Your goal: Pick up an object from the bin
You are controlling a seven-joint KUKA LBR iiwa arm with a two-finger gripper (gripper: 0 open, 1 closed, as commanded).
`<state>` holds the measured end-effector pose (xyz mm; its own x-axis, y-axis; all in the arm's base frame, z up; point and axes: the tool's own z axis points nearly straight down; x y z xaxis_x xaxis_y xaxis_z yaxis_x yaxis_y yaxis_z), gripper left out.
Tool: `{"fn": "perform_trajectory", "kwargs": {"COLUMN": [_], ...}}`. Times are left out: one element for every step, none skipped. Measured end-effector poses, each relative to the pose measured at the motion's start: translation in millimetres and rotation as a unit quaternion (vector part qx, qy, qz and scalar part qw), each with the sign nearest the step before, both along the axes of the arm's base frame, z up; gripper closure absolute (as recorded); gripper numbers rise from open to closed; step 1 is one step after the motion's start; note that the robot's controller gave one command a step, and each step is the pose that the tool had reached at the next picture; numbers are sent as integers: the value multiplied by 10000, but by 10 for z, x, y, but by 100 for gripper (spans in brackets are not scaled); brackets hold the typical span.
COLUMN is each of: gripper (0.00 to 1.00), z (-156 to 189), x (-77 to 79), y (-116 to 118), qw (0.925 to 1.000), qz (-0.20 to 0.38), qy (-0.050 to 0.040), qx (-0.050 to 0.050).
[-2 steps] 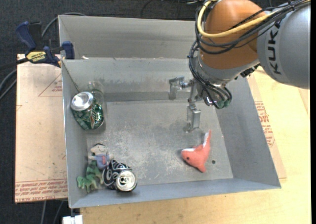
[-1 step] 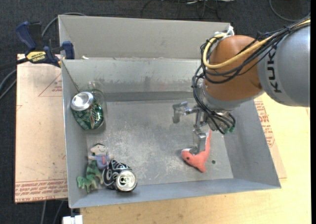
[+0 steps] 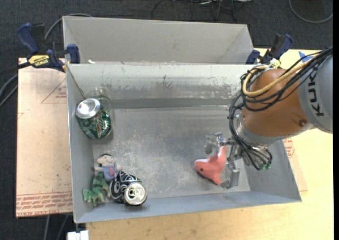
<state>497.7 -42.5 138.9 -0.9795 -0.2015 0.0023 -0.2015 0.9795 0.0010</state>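
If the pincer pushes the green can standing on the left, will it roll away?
Probably not at first: the green can seems to stand on end, so it would likely slide or tip. Once on its side it could roll. Its sides look crumpled, so it is probably light and easy to dent.

Bin showing dull scuffed grey metal; green can gleaming glossy metal; pink thing looking smooth, matt.

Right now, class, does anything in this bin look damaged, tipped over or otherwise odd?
The green can by the bin's left wall looks crumpled and leans. A black-and-white can lies on its side in the near-left corner, heaped with small toys. The red lump by the gripper looks ordinary.
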Motion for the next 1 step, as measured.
{"fn": "perform_trajectory", "kwargs": {"gripper": [0], "z": [-219], "x": [-73], "y": [-42], "qw": [9998], "qz": [209], "qy": [-40], "qx": [15]}}
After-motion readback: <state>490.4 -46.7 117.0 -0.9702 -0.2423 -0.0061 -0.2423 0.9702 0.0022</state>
